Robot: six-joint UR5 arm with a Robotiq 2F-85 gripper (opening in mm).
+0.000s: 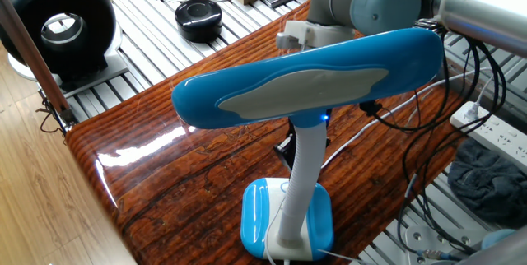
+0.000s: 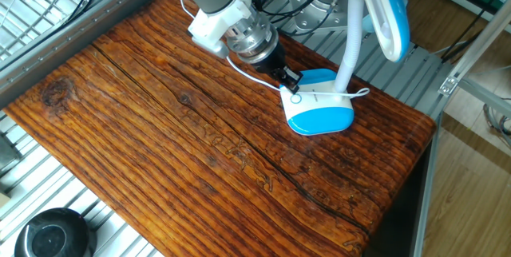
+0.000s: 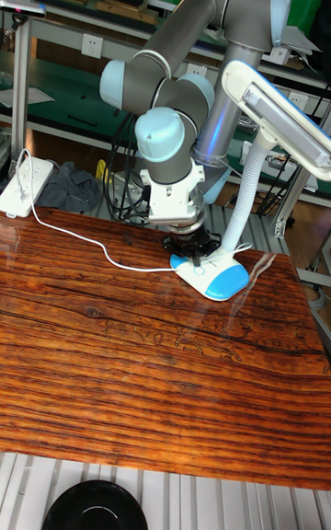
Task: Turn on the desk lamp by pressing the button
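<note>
The desk lamp stands near one edge of the wooden table. Its sky-blue head with a pale panel fills the middle of one fixed view, on a white neck above the blue-and-white base. In the other fixed view the base shows a small round button at its white end. My gripper points down at that end, its black tip right at the button. Whether it touches cannot be told, but the fingers are closed. The tall fixed view shows the gripper low over the base.
A black round fan-like device and a black disc sit on the metal racks beyond the table. A white cable runs across the wood from a power strip to the lamp. More cables hang by the arm.
</note>
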